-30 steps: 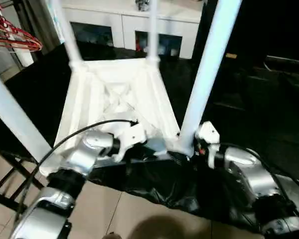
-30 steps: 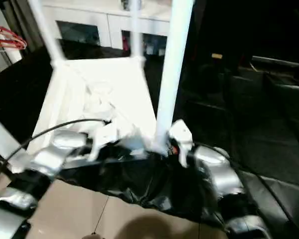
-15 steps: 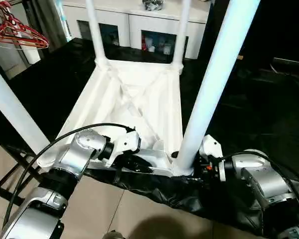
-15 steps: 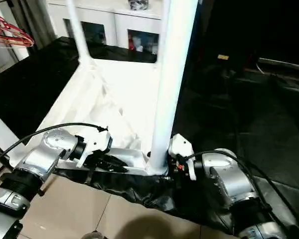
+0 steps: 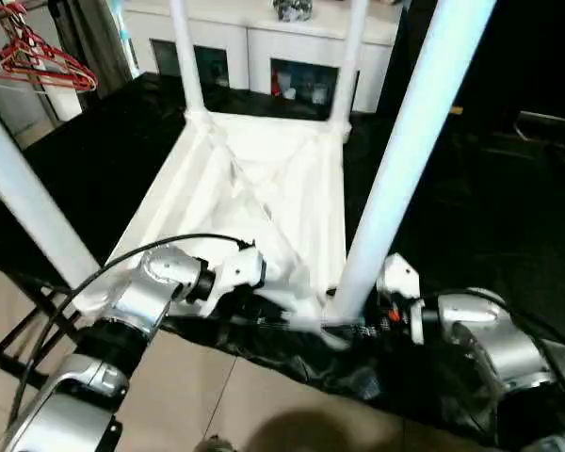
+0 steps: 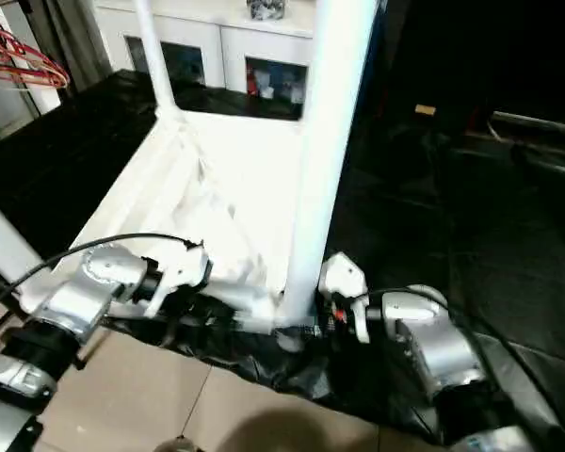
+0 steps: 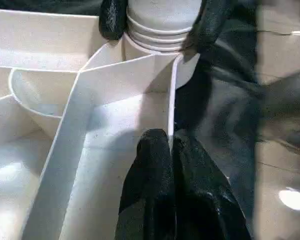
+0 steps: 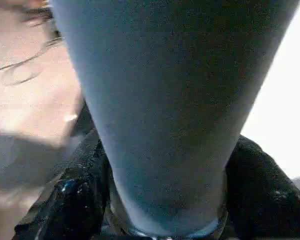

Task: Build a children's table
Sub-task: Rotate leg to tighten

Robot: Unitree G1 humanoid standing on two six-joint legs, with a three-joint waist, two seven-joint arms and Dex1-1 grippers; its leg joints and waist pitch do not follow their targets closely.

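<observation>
The children's table lies upside down on a black cloth, its ribbed white underside (image 5: 254, 188) facing up and four white legs standing in the corner sockets. My right gripper (image 5: 355, 322) is at the foot of the near right leg (image 5: 405, 160), its black fingers (image 7: 112, 20) pressed against both sides of the leg's ringed base. My left gripper (image 7: 171, 150) is shut on the thin upright outer rim of the tabletop, just beside that same corner. The near left leg (image 5: 28, 207) rises at the left. The two far legs (image 5: 186, 56) stand by the cabinet.
A white cabinet with glass doors (image 5: 264, 47) stands behind the table. Red hangers (image 5: 38, 66) hang at the far left. The black cloth (image 5: 452, 217) spreads to the right, and its crumpled edge overhangs tiled floor (image 5: 188, 395). A black metal frame (image 5: 19, 339) shows at lower left.
The head camera has shifted and tilted. My right gripper's fingers have drawn in against the base of the near right leg. The left gripper keeps its pinch on the rim.
</observation>
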